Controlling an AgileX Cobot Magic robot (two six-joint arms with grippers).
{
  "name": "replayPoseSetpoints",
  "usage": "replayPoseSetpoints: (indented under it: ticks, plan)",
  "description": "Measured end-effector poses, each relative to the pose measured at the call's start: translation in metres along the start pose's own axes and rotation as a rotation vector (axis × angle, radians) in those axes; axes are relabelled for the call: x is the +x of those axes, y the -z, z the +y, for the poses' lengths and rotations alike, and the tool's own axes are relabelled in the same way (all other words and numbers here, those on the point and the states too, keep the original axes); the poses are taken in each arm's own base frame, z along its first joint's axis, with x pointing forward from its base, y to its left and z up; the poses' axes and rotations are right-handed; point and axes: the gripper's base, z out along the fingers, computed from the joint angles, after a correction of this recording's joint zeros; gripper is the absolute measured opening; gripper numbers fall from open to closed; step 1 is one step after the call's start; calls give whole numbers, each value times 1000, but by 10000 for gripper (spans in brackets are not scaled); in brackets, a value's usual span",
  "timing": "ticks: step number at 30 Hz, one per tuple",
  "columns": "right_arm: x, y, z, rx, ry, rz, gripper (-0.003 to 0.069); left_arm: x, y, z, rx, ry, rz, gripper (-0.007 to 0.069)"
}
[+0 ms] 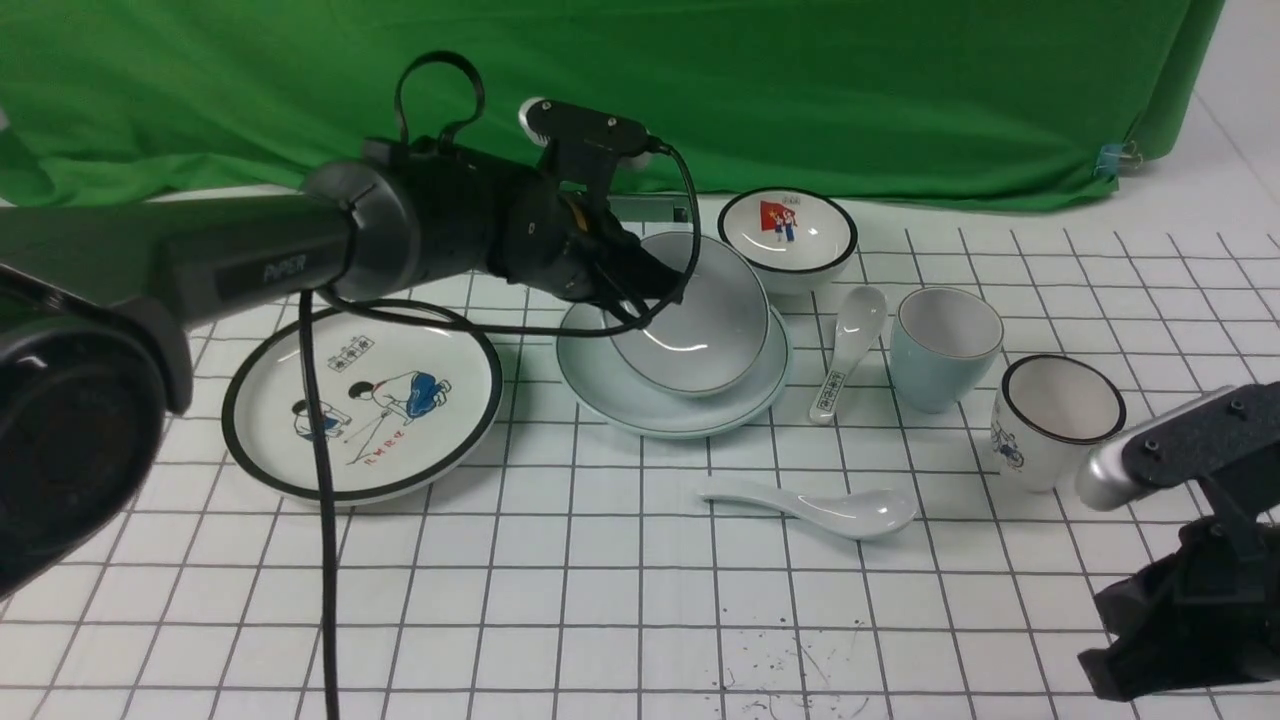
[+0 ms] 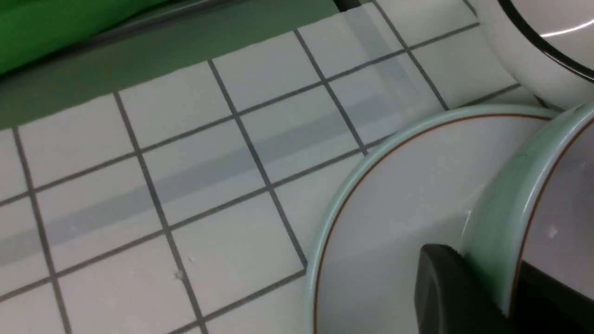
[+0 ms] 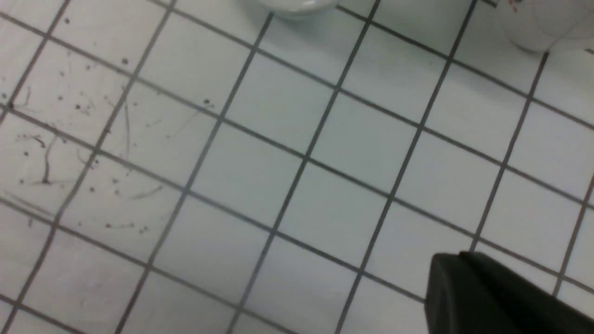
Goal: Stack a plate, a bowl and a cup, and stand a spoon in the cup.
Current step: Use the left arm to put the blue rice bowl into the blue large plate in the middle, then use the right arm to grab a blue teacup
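Observation:
The pale blue-green plate (image 1: 640, 405) lies mid-table. Over it the matching bowl (image 1: 700, 330) is tilted, its open side facing the front. My left gripper (image 1: 650, 290) is shut on the bowl's far-left rim. In the left wrist view the rim (image 2: 501, 218) sits between the two dark fingers (image 2: 445, 287), above the plate (image 2: 394, 195). The light-blue cup (image 1: 940, 345) stands upright to the right of the plate. The plain spoon (image 1: 820, 505) lies in front of the plate. My right gripper (image 3: 459, 269) is shut and holds nothing, low over the table at the near right.
A large cartoon plate (image 1: 360, 400) lies left of the stack. A white bowl with a red picture (image 1: 787, 235) sits behind, a printed spoon (image 1: 850, 345) between plate and cup, and a black-rimmed white cup (image 1: 1055, 420) at the right. Green cloth (image 1: 700, 90) backs the table.

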Motion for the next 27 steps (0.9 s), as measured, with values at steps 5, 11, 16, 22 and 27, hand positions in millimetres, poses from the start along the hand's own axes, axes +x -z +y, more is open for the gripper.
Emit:
replayPoseSetpoints:
  ticks: [5, 11, 16, 22, 27]
  plan:
    - [-30, 3, -4, 3, -6, -10, 98, 2, -2, 6, -9, 4, 10, 146]
    - [-99, -15, -25, 35, 24, -41, 197, -7, 27, 6, -11, -13, 91, 433]
    - [-147, -40, -64, 83, -30, -15, 227, -53, 109, 6, -23, -34, -40, 445]
    - [-193, -87, -89, 88, -35, 59, 311, -73, 253, 3, -30, -37, -292, 242]
    - [-196, -125, -92, 65, -40, 172, 332, -25, 311, 1, -38, -47, -309, 64]
